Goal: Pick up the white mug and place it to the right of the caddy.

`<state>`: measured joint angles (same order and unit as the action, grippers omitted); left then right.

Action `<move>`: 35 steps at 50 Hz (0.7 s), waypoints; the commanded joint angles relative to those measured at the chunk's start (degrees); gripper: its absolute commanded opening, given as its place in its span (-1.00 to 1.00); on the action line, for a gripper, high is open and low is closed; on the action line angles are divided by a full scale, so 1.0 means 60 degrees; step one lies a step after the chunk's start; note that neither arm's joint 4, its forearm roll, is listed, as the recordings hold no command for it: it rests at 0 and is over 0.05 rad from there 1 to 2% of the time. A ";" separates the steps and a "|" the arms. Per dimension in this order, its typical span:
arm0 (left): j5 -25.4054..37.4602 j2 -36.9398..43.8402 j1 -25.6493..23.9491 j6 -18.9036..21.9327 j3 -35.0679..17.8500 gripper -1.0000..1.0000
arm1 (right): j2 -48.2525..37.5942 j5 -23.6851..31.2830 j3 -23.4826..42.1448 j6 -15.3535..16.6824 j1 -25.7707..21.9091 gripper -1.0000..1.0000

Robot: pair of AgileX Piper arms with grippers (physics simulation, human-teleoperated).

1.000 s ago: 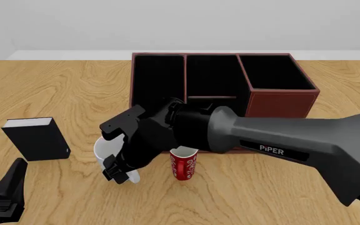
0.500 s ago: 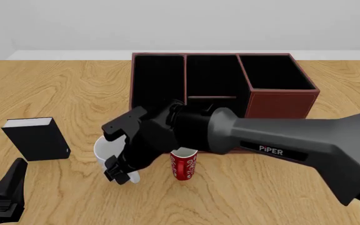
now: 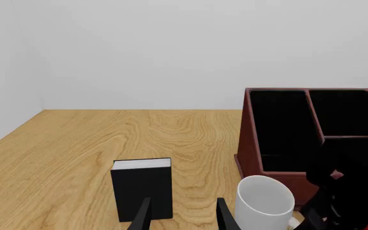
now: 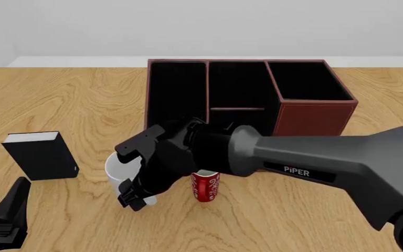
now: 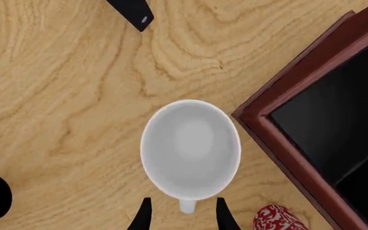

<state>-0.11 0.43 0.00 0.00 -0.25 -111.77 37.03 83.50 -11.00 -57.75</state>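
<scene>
The white mug (image 4: 117, 167) stands upright on the table just left of the caddy's front left corner, mostly covered by my right arm. The dark red-brown caddy (image 4: 314, 113) stands at the back middle. My right gripper (image 4: 136, 200) hangs over the mug's near side. In the right wrist view the mug (image 5: 190, 148) is seen from above, empty, and its handle (image 5: 186, 206) lies between the open fingers of that gripper (image 5: 182, 218), untouched. My left gripper (image 4: 9, 210) is open and empty at the near left corner; it also shows in the left wrist view (image 3: 182, 218).
A narrow red-patterned soda can (image 4: 205, 185) stands just right of the mug, close to my right wrist. A small black book-like box (image 4: 40, 155) stands upright at the left. In the left wrist view the box (image 3: 142, 187), mug (image 3: 264, 201) and caddy (image 3: 280, 129) line up.
My right gripper has sunk slightly and shifted a little toward the near side of the mug. The mug, can and left arm have not moved.
</scene>
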 commanded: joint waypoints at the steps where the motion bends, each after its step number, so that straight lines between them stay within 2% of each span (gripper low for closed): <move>1: 0.0000 0.0000 0.0000 0.0000 0.0000 1.00 | -0.0066 -0.0025 -0.0003 -0.0019 0.0017 1.00; 35: 0.0000 0.0000 0.0000 0.0000 0.0000 1.00 | -0.0244 -0.0162 -0.0029 -0.0156 -0.0045 1.00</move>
<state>-0.11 0.43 0.00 0.00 -0.25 -113.01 36.20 83.27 -11.78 -57.93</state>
